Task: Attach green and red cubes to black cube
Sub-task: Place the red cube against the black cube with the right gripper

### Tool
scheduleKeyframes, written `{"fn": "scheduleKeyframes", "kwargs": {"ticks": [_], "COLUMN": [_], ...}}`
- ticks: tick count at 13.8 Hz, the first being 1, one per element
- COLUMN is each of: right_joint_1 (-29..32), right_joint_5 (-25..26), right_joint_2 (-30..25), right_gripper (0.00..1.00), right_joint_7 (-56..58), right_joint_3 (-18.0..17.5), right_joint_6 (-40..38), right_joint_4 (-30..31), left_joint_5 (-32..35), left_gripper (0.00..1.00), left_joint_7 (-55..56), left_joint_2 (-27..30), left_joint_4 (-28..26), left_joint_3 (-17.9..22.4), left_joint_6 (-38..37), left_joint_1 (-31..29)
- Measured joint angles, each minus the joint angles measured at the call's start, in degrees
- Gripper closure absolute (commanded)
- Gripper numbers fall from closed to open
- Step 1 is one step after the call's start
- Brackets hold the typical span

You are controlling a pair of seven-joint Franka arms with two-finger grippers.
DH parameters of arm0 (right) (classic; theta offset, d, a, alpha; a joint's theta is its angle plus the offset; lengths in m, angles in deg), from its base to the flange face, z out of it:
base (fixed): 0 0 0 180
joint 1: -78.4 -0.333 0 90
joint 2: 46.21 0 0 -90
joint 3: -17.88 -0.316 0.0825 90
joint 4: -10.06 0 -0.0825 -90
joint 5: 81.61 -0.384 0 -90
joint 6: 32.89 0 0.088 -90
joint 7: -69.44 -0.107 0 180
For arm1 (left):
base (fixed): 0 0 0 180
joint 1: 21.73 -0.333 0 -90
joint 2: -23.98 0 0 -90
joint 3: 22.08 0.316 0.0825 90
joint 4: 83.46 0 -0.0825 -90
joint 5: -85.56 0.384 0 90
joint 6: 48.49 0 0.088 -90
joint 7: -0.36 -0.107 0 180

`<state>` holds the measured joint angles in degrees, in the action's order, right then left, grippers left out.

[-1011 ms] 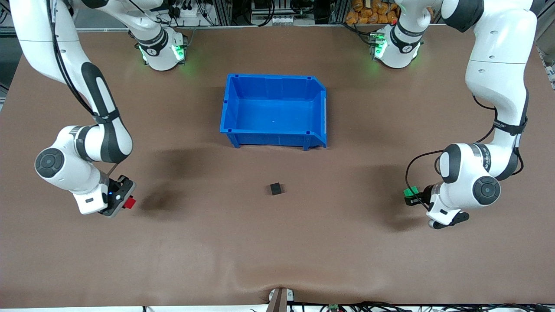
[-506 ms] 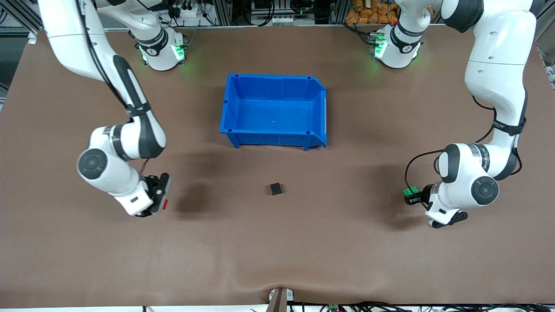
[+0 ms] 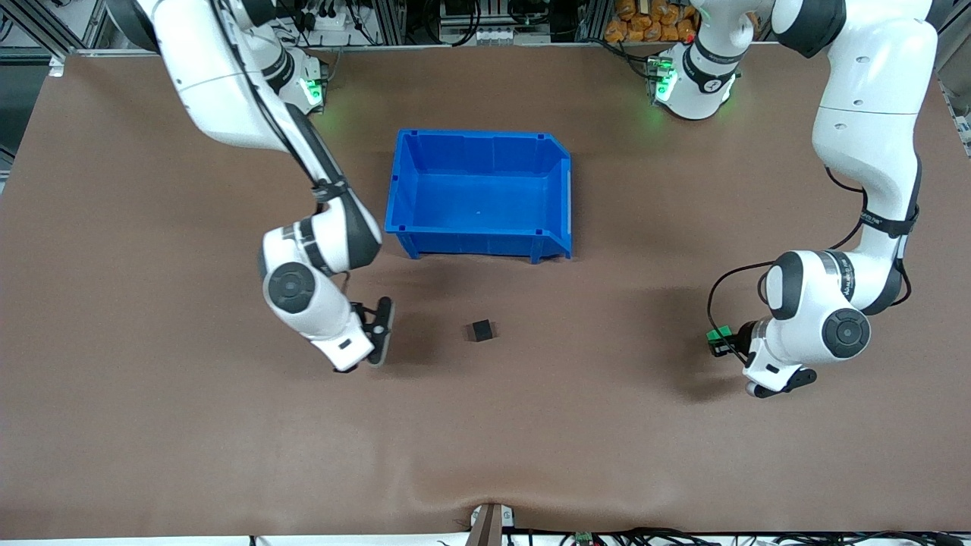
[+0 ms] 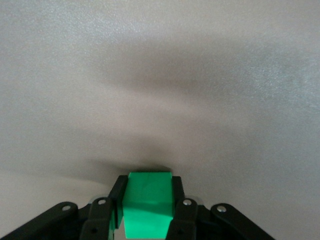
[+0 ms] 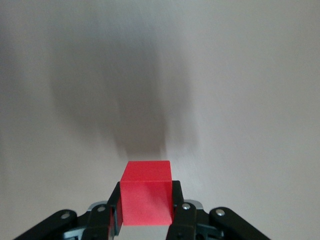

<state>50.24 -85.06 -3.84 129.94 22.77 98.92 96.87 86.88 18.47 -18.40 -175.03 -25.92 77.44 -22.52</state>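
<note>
Left tool (image 4: 148, 212) clamped on bright green cube (image 4: 148, 204), right tool (image 5: 146, 212) clamped on red cube (image 5: 146, 195), matte black cube (image 3: 481, 331) mid-surface, no legible markings.

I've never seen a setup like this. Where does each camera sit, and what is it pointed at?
Front view: high across the table, facing both arms, the blue bin and the black cube.
Left wrist view: on the left arm, looking past its tool gripping the green cube.
Right wrist view: likewise, right tool gripping the red cube.
Shared: the green cube also shows from the front.
</note>
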Motion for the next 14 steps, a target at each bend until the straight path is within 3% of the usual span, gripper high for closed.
{"fn": "scheduleKeyframes", "kwargs": {"ticks": [1,2,3,10,14], "right_joint_1": [-1.8,-3.6,-5.0,-9.6,-10.9], "right_joint_5": [0.0,0.0,0.0,0.1,0.1], "right_joint_2": [1.2,2.5,3.7,11.8,12.6], "right_gripper": [1.0,1.0,1.0,1.0,1.0], "right_joint_7": [-2.0,-3.5,-4.3,-4.9,-5.4], "right_joint_3": [0.0,0.0,0.0,0.1,0.2], "right_joint_6": [0.0,0.0,0.0,-0.1,-2.5], "right_joint_4": [-1.4,-3.1,-4.8,-14.6,-16.5], "left_joint_5": [0.0,0.0,0.0,0.0,0.0], "left_gripper": [0.8,0.93,0.98,1.0,1.0], "left_joint_7": [0.0,0.2,0.5,2.0,9.8], "left_joint_2": [0.0,0.0,0.0,0.6,1.3], "left_joint_4": [0.0,0.0,0.0,0.6,0.7], "left_joint_3": [0.0,0.0,0.0,0.0,-0.6], "left_joint_6": [0.0,0.0,0.0,0.0,-0.1], "left_joint_1": [0.0,0.0,0.0,0.0,0.1]}}
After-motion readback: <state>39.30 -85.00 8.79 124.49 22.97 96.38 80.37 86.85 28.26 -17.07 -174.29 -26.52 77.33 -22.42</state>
